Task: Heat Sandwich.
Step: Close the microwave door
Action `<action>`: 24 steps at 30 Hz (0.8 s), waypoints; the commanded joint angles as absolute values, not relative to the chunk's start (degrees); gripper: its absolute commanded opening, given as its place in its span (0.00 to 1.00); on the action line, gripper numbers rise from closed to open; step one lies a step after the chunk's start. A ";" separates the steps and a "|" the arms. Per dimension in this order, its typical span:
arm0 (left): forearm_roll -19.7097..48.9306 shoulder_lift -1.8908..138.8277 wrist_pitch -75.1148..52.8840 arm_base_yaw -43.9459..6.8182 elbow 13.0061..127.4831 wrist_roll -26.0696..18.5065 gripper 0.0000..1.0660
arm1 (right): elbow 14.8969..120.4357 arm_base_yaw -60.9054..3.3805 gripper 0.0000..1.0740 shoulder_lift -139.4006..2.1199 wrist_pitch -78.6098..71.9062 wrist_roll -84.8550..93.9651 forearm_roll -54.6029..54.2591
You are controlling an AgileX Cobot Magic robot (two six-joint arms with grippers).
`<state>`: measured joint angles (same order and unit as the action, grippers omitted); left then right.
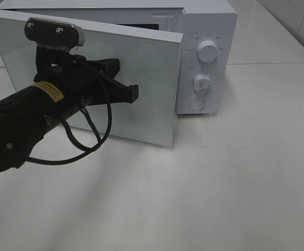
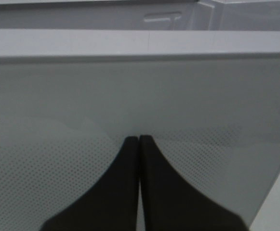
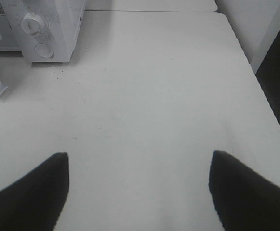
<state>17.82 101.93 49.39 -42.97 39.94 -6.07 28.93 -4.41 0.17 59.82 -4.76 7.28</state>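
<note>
Found the microwave door [image 1: 141, 63] standing ajar, slanting across the front of the microwave [image 1: 206, 26] and covering most of the cavity mouth; saw only a narrow gap above its top edge. Noted the left gripper [image 1: 133, 94], jaws pressed together, close against the door's outer face, with its arm [image 1: 31, 115] and looping cable [image 1: 91, 144] crowding the left side. Saw wide bare table [image 1: 230, 183] in front of and right of the oven, nothing in the way. Noted the right gripper [image 3: 140, 155] spread wide above that stretch, well apart from the control panel [image 1: 206, 68].
</note>
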 commanded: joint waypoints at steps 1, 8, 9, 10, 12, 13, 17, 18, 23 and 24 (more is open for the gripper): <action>19.37 103.25 49.33 -43.32 43.66 -6.25 0.00 | 28.88 -3.95 0.71 1.78 59.47 -4.47 7.22; 19.37 106.17 47.61 -43.32 49.10 -6.25 0.00 | 28.88 -3.95 0.71 1.78 59.47 -4.47 7.22; 19.37 106.17 47.61 -43.32 49.10 -6.25 0.00 | 28.88 -3.95 0.71 1.78 59.47 -4.47 7.22; 19.37 107.26 46.75 -43.32 50.82 -6.25 0.00 | 28.88 -3.95 0.71 1.78 59.47 -4.47 7.22; 19.37 108.40 46.29 -43.32 52.20 -6.25 0.00 | 28.88 -3.95 0.71 1.78 59.47 -4.47 7.22; 19.37 108.86 46.29 -43.32 52.94 -6.25 0.00 | 28.88 -3.95 0.71 1.78 59.47 -4.47 7.22; 19.37 110.47 46.01 -43.32 55.52 -6.82 0.00 | 28.88 -3.95 0.71 1.78 59.47 -4.47 7.22; 19.37 110.70 45.95 -43.32 56.21 -7.10 0.00 | 28.88 -3.95 0.71 1.78 59.47 -4.47 7.22; 20.11 113.27 45.15 -43.26 59.82 -7.16 0.00 | 28.88 -3.95 0.71 1.78 59.47 -4.47 7.22; 20.11 113.27 45.15 -43.26 59.82 -7.16 0.00 | 28.88 -3.95 0.71 1.78 59.47 -4.47 7.22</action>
<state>19.19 112.76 45.15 -43.03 58.44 -6.88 28.93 -4.41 0.17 59.82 -4.76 7.28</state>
